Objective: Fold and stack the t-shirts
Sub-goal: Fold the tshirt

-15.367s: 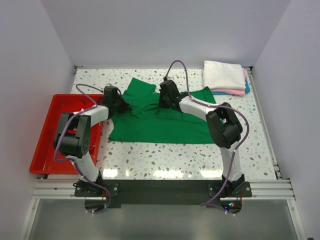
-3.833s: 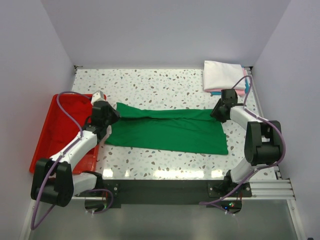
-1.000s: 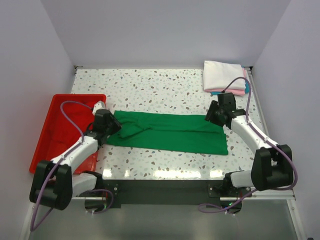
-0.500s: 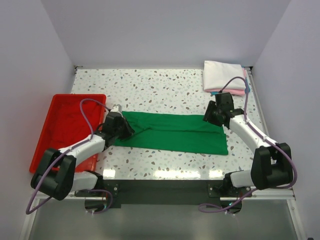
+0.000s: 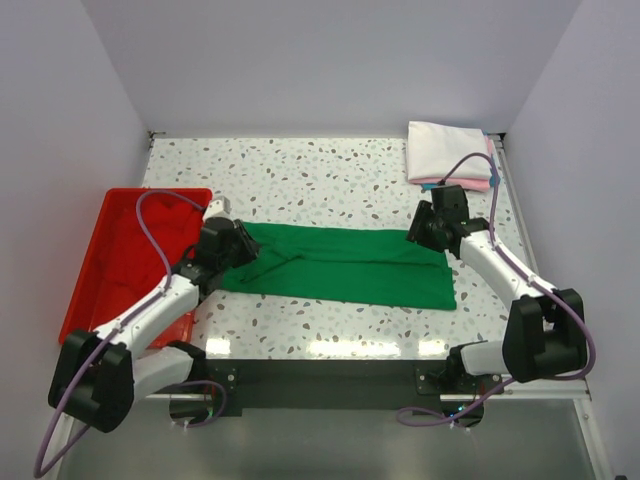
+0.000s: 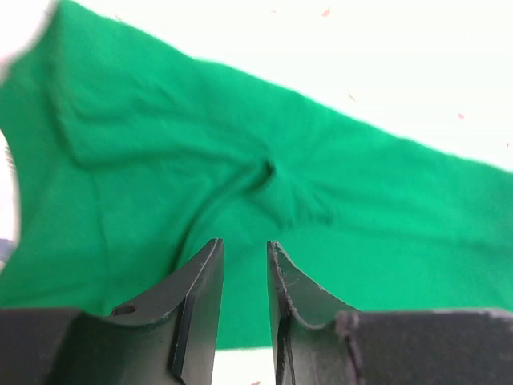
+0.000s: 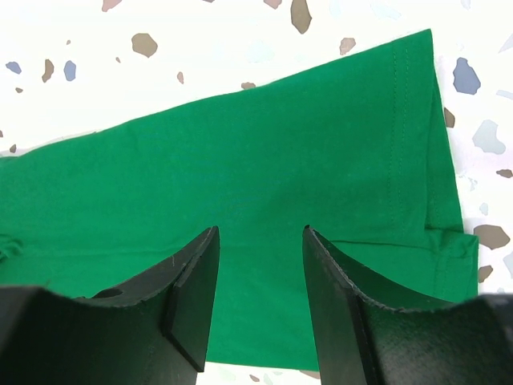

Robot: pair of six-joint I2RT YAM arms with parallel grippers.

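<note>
Across the near half of the speckled table [image 5: 300,180], parallel to its near edge, the green t-shirt [image 5: 345,262] lies folded into a long narrow band. Its left end is close to the red tray [image 5: 95,285] at the table's left edge. The left gripper [image 5: 243,252] sits over that left end with its fingers a narrow slot apart and nothing between them. Its wrist view shows a small pucker [image 6: 268,168] in the cloth just ahead of the tips. Half a second ago this gripper was closer to the near edge and further onto the shirt. It has since drawn back toward the tray, and the bunched folds seen there a second ago look much the same now. The right gripper [image 5: 420,237] hangs over the band's far right corner, fingers parted and empty, hardly shifted over the last second. In the table's far right corner the folded white t-shirt [image 5: 447,150] rests on a pink t-shirt [image 5: 465,184], with a light blue t-shirt [image 5: 493,172] showing at the side, as before.
</note>
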